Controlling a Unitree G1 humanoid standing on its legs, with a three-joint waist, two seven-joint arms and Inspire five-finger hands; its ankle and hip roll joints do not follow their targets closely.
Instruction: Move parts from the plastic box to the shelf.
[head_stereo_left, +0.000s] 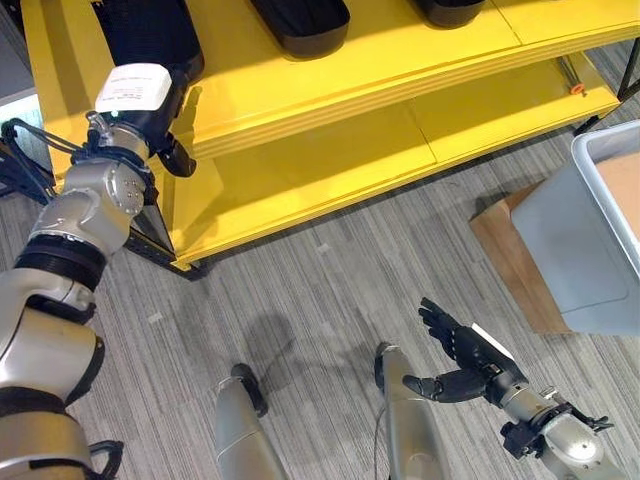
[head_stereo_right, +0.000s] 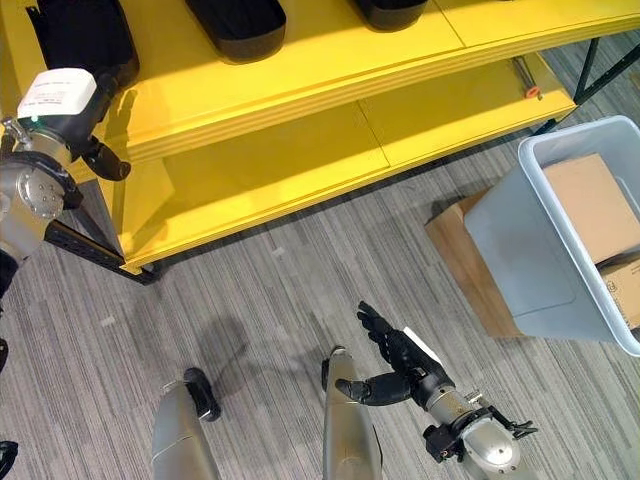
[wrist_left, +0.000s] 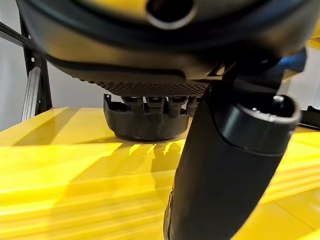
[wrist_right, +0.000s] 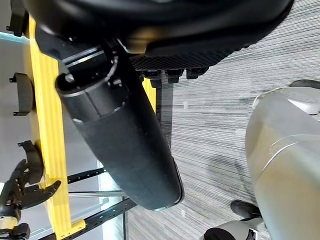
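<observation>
Grey striped carpet floor (head_stereo_left: 330, 290) runs under a yellow shelf (head_stereo_left: 330, 130) with two tiers, an upper board and a lower one.

The left robot hand (head_stereo_left: 150, 90) is raised at the shelf's upper board, with a white cover on its back. Just beyond it lies a black part (head_stereo_left: 150, 30), elongated, its long axis running away from the hand toward the back of the shelf. Two more black parts (head_stereo_left: 300, 20) rest further along the same board, well apart from the hand.

The left wrist view adds what the head views hide: the fingers (wrist_left: 150, 102) reach forward to the near edge of a black part (wrist_left: 145, 122) sitting flat on the yellow board, the thumb (wrist_left: 225, 165) standing free in front. The fingers do not grip that part; whether they touch it cannot be told.

The right robot hand (head_stereo_right: 400, 365) hangs low over the carpet, fingers spread and relaxed, holding nothing. Beyond it, to its outer side, stands the grey plastic box (head_stereo_right: 520, 260). The right eye view looks into the box, where cardboard boxes (head_stereo_right: 590, 205) lie. A brown cardboard box stands beneath it.
</observation>
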